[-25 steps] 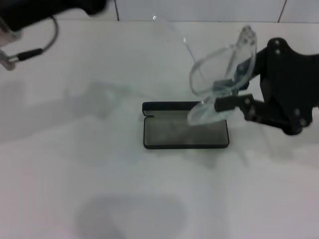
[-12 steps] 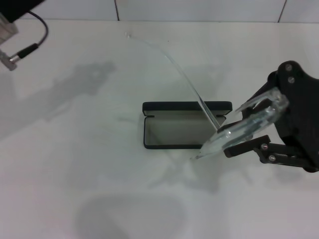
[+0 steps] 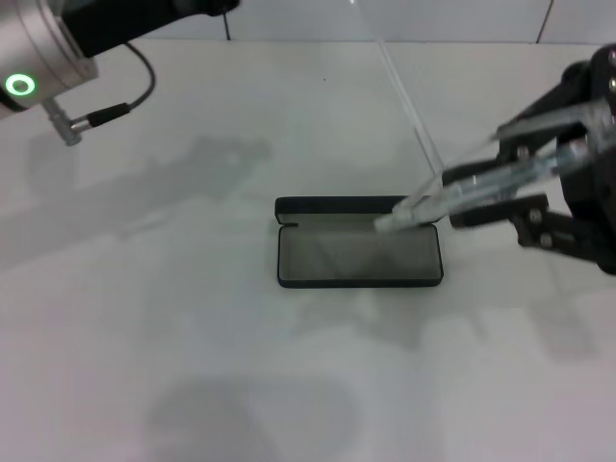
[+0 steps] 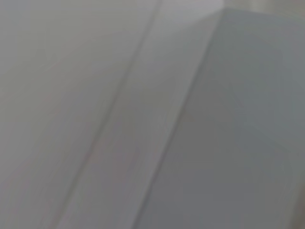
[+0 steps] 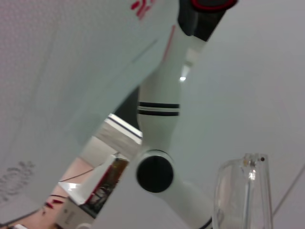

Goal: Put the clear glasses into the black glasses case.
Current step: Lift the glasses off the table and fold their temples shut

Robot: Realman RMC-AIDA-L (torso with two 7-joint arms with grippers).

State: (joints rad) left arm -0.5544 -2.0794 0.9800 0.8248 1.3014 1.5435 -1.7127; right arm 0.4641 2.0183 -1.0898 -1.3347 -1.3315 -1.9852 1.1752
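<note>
The black glasses case [image 3: 358, 280] lies open in the middle of the white table, grey lining up, its lid along the far side. My right gripper [image 3: 502, 183] is to the right of the case, shut on the clear glasses [image 3: 452, 199]. I see the glasses edge-on, tilted, with their low end over the case's far right corner. One thin clear arm [image 3: 399, 87] of the glasses sticks up and back. A piece of the clear glasses [image 5: 240, 191] also shows in the right wrist view. My left arm [image 3: 58, 38] is high at the far left, and its gripper's fingers do not show.
The white table [image 3: 192, 366] spreads all around the case. A tiled wall edge [image 3: 289, 19] runs along the back. A cable [image 3: 106, 111] hangs from the left arm's wrist. The right wrist view shows the robot's white body [image 5: 159, 119].
My right gripper has risen and swung the glasses' low end from the case's near right side back over its far right corner. The left arm has come further into view at top left.
</note>
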